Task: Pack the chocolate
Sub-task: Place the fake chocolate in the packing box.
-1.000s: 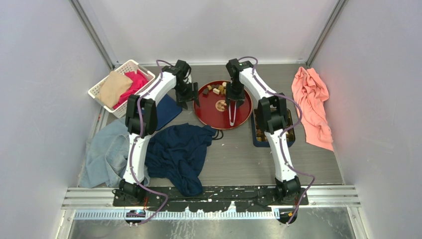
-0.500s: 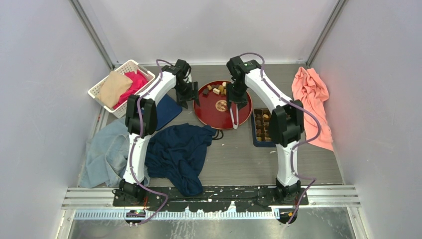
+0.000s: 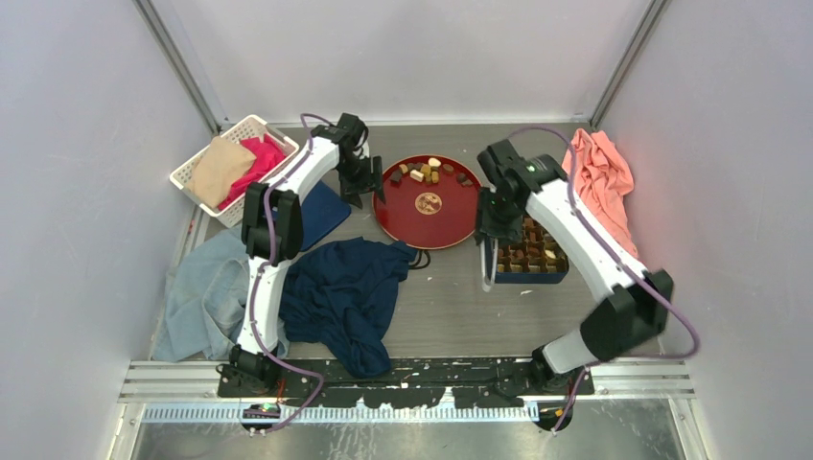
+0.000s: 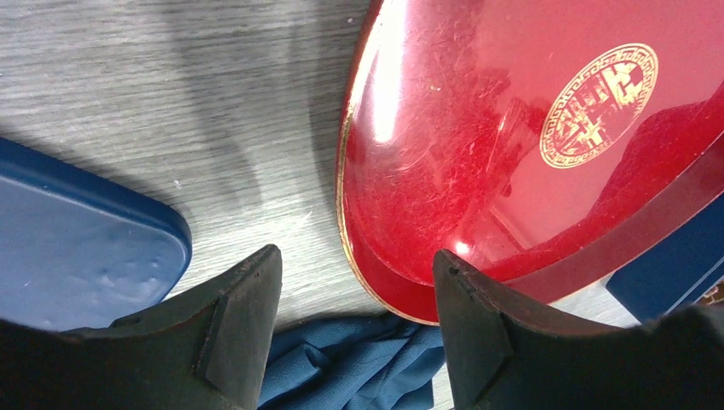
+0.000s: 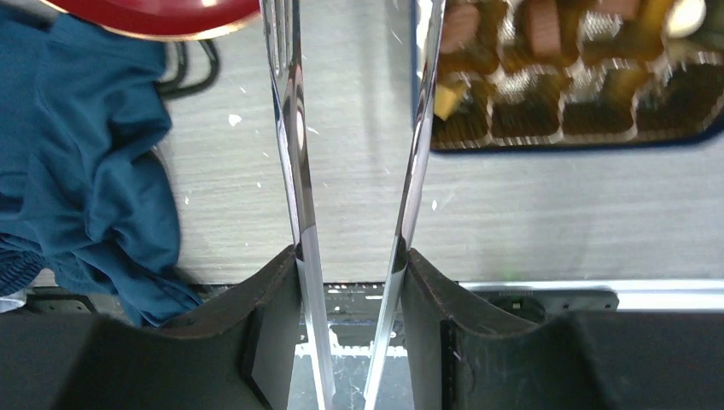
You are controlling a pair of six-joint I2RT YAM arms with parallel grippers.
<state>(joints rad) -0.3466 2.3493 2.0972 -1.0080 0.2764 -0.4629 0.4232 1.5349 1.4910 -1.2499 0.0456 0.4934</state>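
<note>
Several chocolate pieces (image 3: 427, 172) lie at the far side of the red round tray (image 3: 422, 225). More chocolate (image 5: 546, 26) fills the gridded navy box (image 3: 527, 257) to the tray's right. My right gripper (image 3: 491, 218) (image 5: 352, 252) is shut on a pair of metal tongs (image 5: 290, 128), above the table by the box's left edge. The tongs' arms are spread; their tips run off the top of the right wrist view, and I cannot tell whether they hold a piece. My left gripper (image 3: 360, 196) (image 4: 359, 265) is open and empty at the tray's left rim (image 4: 350, 188).
A navy cloth (image 3: 345, 287) lies in front of the tray, a light blue cloth (image 3: 206, 297) left of it. A blue flat lid (image 4: 77, 248) sits beside the left gripper. A white basket of clothes (image 3: 230, 163) stands far left; a salmon cloth (image 3: 599, 201) lies far right.
My right arm has swung right and nearer with the tongs, from over the red tray's middle to the navy box's left edge. The left arm has stayed put.
</note>
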